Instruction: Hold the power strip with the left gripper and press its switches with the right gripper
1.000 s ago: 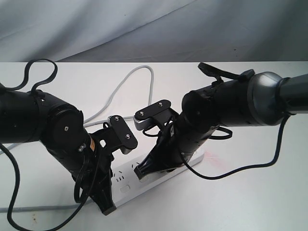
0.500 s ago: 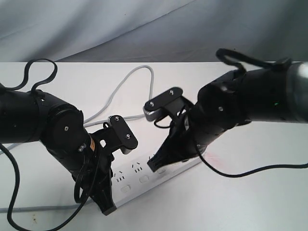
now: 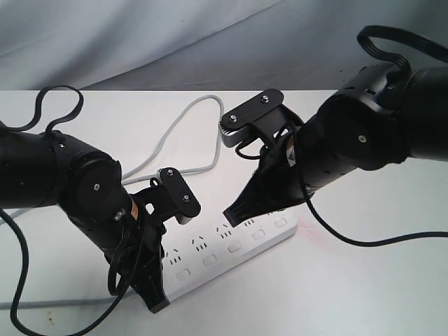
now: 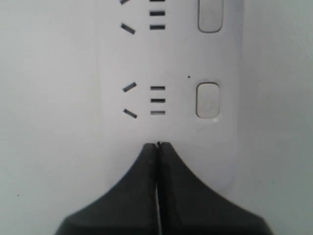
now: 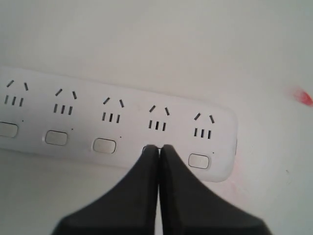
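The white power strip (image 3: 241, 245) lies slanted on the white table. My left gripper (image 3: 158, 302) is shut, with its closed tips (image 4: 157, 145) resting on the strip's (image 4: 171, 58) near end, just short of one switch (image 4: 207, 100). My right gripper (image 3: 234, 215) is also shut and hangs a little above the strip's (image 5: 122, 105) far half. In the right wrist view its tips (image 5: 158, 147) cover most of the fourth switch. The end switch (image 5: 198, 160) and the third switch (image 5: 104, 145) show uncovered on either side.
The strip's grey cable (image 3: 175, 133) loops across the table behind the arms. A faint red mark (image 5: 303, 97) is on the table past the strip's far end. A grey cloth backdrop (image 3: 210, 35) hangs behind.
My right arm has risen off the strip and shifted right along it, uncovering more switches. The left arm and the strip have stayed put.
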You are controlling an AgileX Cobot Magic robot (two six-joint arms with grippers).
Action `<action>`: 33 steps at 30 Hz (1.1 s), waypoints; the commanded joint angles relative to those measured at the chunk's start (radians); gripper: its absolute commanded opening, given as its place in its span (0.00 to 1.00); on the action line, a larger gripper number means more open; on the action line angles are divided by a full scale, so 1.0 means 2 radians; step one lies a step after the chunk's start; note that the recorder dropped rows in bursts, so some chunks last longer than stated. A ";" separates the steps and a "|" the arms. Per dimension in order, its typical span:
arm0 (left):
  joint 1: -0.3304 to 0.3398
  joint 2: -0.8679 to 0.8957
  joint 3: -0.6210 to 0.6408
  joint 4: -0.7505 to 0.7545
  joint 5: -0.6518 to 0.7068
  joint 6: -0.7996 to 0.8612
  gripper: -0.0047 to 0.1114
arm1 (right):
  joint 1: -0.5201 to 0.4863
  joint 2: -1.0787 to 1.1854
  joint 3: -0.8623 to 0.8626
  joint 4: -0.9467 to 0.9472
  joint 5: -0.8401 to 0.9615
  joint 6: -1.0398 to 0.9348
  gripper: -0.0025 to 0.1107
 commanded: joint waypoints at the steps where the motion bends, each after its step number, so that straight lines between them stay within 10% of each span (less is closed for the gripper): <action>1: -0.002 0.003 0.001 0.001 -0.001 -0.004 0.04 | 0.000 0.000 0.001 0.018 -0.005 0.002 0.02; 33: 0.001 -0.343 0.010 0.002 -0.090 -0.151 0.04 | -0.001 -0.294 0.001 -0.082 0.103 0.146 0.02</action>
